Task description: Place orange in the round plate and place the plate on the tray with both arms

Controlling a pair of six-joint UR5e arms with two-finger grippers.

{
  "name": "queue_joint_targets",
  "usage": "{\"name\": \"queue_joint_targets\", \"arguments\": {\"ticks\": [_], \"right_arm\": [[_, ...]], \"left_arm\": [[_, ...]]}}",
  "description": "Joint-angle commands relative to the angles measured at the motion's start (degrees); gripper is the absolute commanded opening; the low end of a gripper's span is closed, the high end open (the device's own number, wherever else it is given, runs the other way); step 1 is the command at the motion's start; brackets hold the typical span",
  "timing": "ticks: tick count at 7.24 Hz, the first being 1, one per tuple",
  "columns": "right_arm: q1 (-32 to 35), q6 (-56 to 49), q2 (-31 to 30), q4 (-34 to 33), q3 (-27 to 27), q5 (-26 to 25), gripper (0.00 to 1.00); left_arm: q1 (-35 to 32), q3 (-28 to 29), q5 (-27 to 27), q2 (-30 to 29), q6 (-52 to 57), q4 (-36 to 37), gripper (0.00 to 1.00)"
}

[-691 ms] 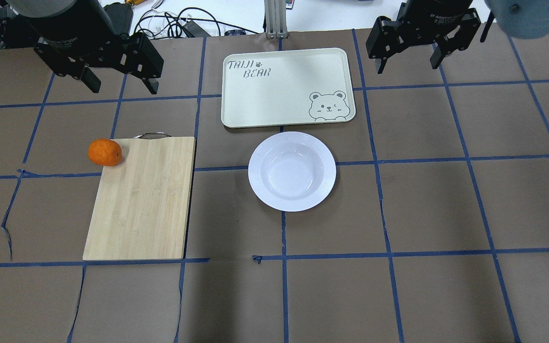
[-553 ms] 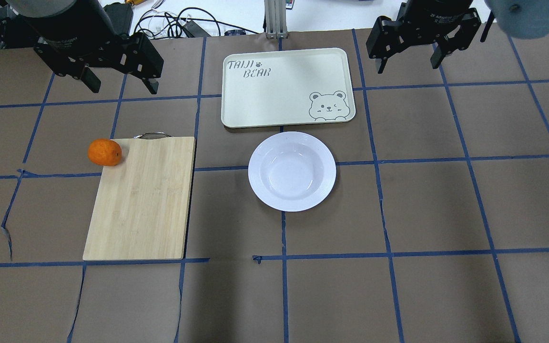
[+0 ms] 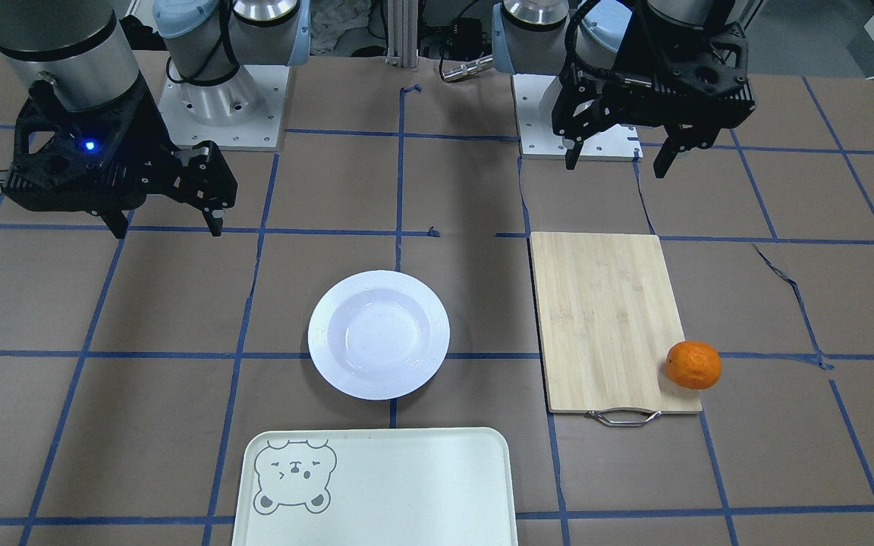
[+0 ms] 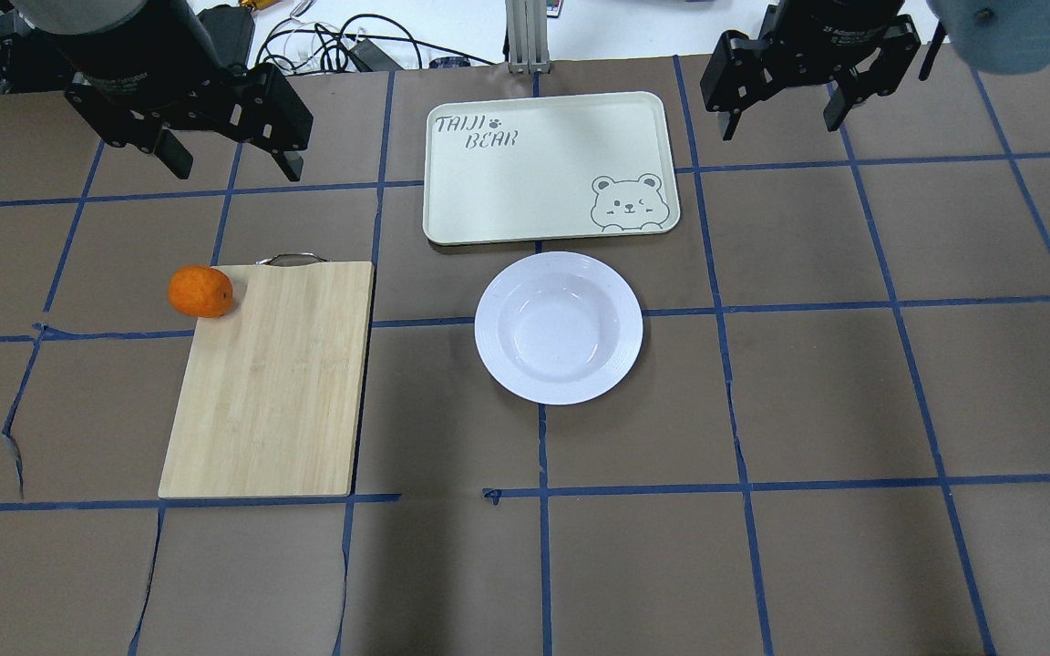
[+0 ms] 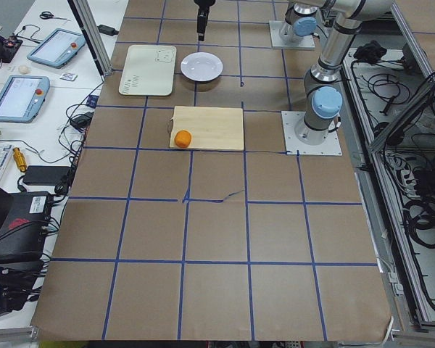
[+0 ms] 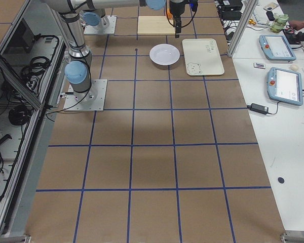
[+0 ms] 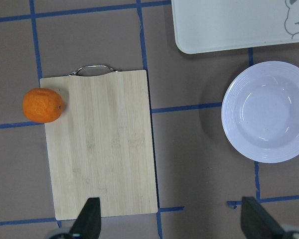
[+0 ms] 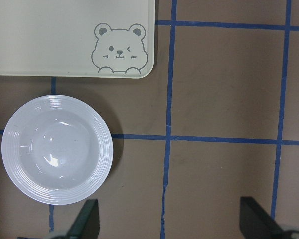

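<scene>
Small bright-orange fruit (image 4: 200,292) on corner of bamboo cutting board (image 4: 270,383). Glossy white round plate (image 4: 487,328) just beside mint-white rectangular tray (image 4: 534,173), not on it. Left claw (image 4: 235,164) and right claw (image 4: 780,128) hover, both spread.

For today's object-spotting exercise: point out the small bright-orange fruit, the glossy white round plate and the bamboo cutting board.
Small bright-orange fruit (image 4: 200,292): overhead view, middle of skin.
Glossy white round plate (image 4: 630,328): overhead view, right rim.
Bamboo cutting board (image 4: 270,383): overhead view, bare middle.
</scene>
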Motion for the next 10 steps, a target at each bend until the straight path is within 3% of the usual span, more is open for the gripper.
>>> {"name": "queue_joint_targets", "arguments": {"ticks": [1,5,10], "right_arm": [[0.00,0.00,0.00,-0.02,0.00,0.00,1.00],[0.09,0.00,0.00,-0.19,0.00,0.09,1.00],[0.09,0.00,0.00,-0.02,0.00,0.18,1.00]], "left_arm": [[0.00,-0.04,0.00,0.01,0.25,-0.12,1.00],[0.44,0.14,0.17,-0.52,0.51,-0.30,1.00],[2.11,0.57,0.35,-5.53,0.43,1.64,1.00]]}}
